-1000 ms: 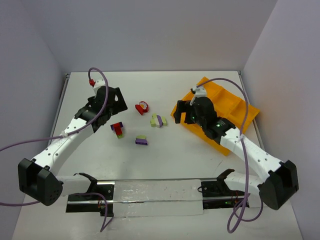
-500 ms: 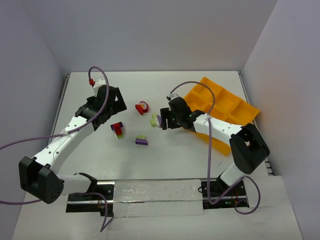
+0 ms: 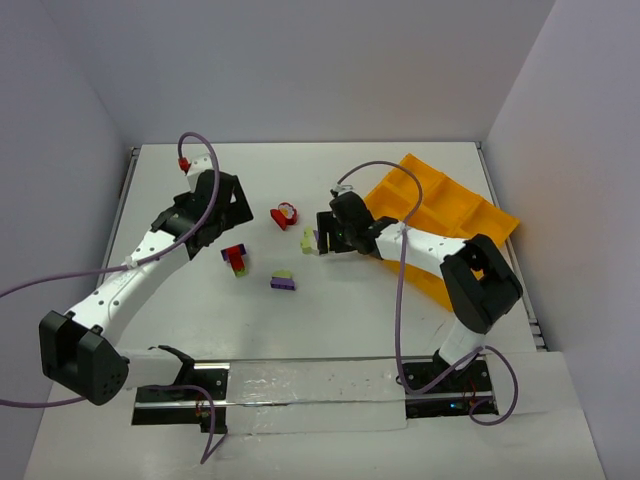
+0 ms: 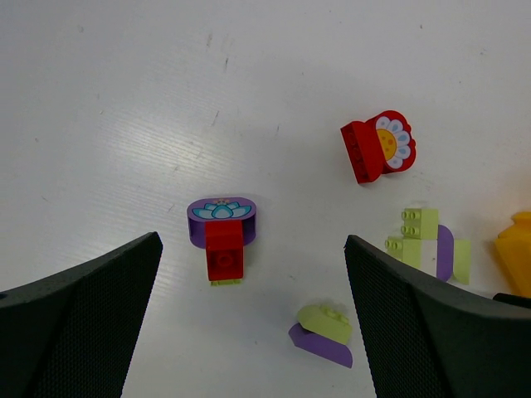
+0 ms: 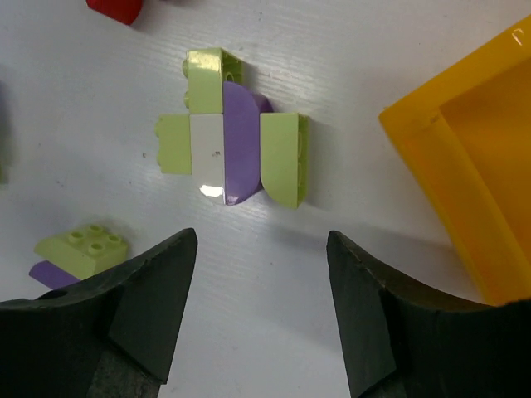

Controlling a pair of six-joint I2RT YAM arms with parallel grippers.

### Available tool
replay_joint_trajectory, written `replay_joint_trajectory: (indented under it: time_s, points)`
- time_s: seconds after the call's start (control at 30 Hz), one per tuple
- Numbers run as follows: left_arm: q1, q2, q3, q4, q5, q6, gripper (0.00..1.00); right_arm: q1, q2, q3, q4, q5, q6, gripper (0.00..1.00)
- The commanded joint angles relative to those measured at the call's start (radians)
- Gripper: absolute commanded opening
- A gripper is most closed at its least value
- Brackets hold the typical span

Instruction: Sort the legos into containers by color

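One green-purple clump (image 5: pixel 232 137) lies flat, long axis sideways.

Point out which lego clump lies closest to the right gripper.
The pale green, purple and white clump, just ahead of the right gripper and next to the tray; the others lie farther off.

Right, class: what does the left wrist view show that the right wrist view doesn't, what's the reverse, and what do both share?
Left wrist only: the purple-red clump and the flower print on the red brick. Right wrist only: the inside of a tray compartment. Both: the green-purple clump, the green-on-purple pair, a corner of the tray, and the red brick, cut off at the right wrist view's top edge.
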State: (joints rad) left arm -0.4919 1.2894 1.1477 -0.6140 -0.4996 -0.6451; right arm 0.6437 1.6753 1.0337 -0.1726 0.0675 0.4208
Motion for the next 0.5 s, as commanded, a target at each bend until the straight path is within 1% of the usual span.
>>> replay_joint_trajectory:
  time_s: [0.0, 0.03, 0.1, 0.17, 0.47]
  points:
    - [-0.005, 0.011, 0.049, -0.027, -0.033, -0.012, 0.99, 0.005, 0.039, 0.071, 0.043, 0.05, 0.017, 0.79]
    - [-0.005, 0.016, 0.052, -0.035, -0.034, -0.013, 0.99, 0.005, 0.061, 0.088, 0.038, 0.046, 0.015, 0.87]
    - [-0.005, 0.016, 0.049, -0.035, -0.031, -0.013, 0.99, 0.005, 0.081, 0.118, 0.029, 0.034, 0.01, 0.93]
    - [-0.005, 0.014, 0.047, -0.035, -0.031, -0.01, 0.99, 0.006, 0.104, 0.139, 0.024, 0.025, 0.008, 0.96]
    - [-0.005, 0.011, 0.048, -0.057, -0.058, 0.004, 0.99, 0.03, 0.194, 0.221, 0.004, -0.058, -0.018, 0.97]
